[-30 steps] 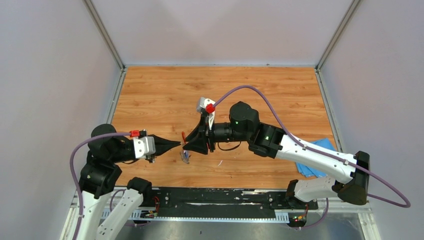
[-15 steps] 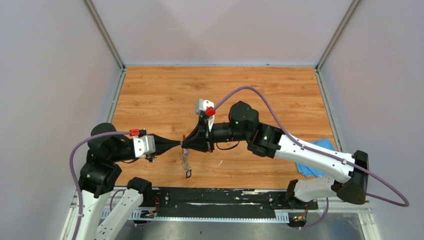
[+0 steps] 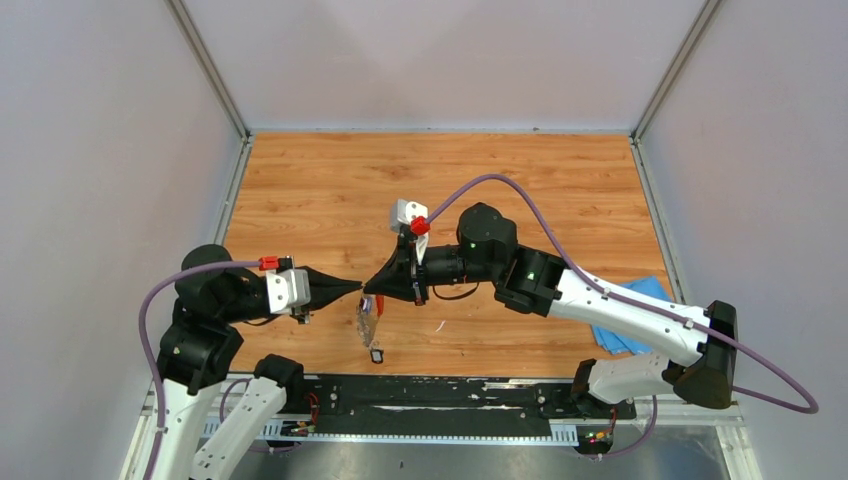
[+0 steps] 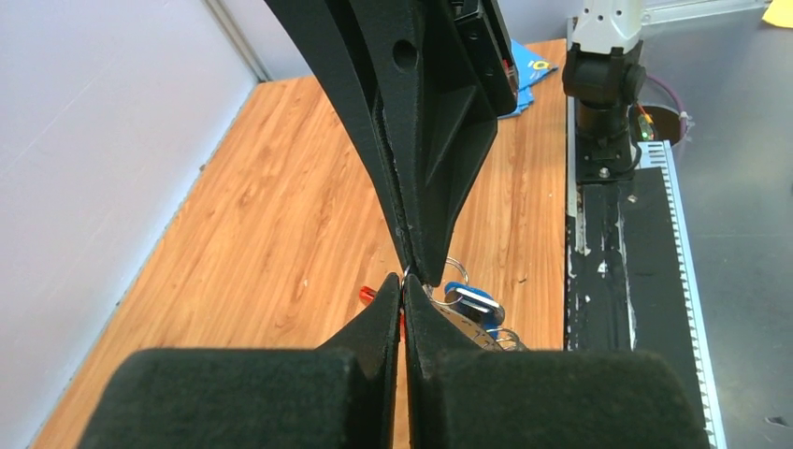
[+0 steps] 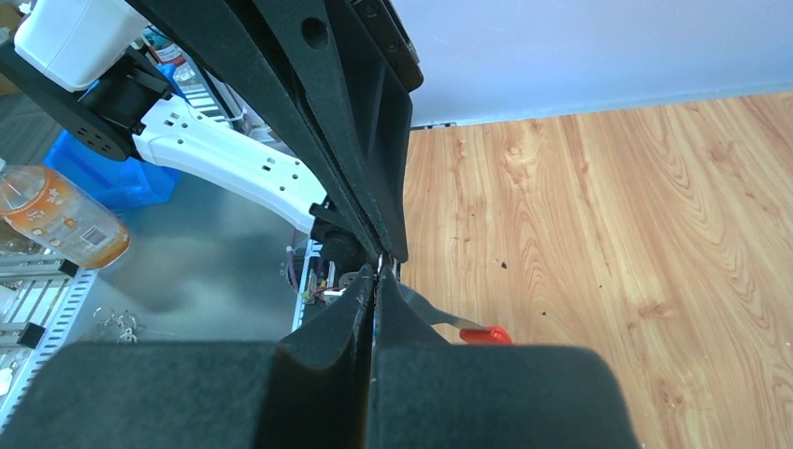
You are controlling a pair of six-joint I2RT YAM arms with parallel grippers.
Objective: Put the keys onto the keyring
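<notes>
Threading step: left end effector (image 3: 352, 288) and right end effector (image 3: 375, 289) clench keyring (image 3: 367, 320), tips touching; next likely needs prying its loop open.

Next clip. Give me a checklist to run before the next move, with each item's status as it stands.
1. Left gripper shut: ok.
2. Right gripper shut: ok.
3. Both tips meet at the keyring: ok.
4. Which gripper actually pinches the ring wire: cannot tell.
5. Blue-headed key beside the tips, threaded on: cannot tell.
6. Black-headed key at the bundle's low end, threaded on: cannot tell.
</notes>
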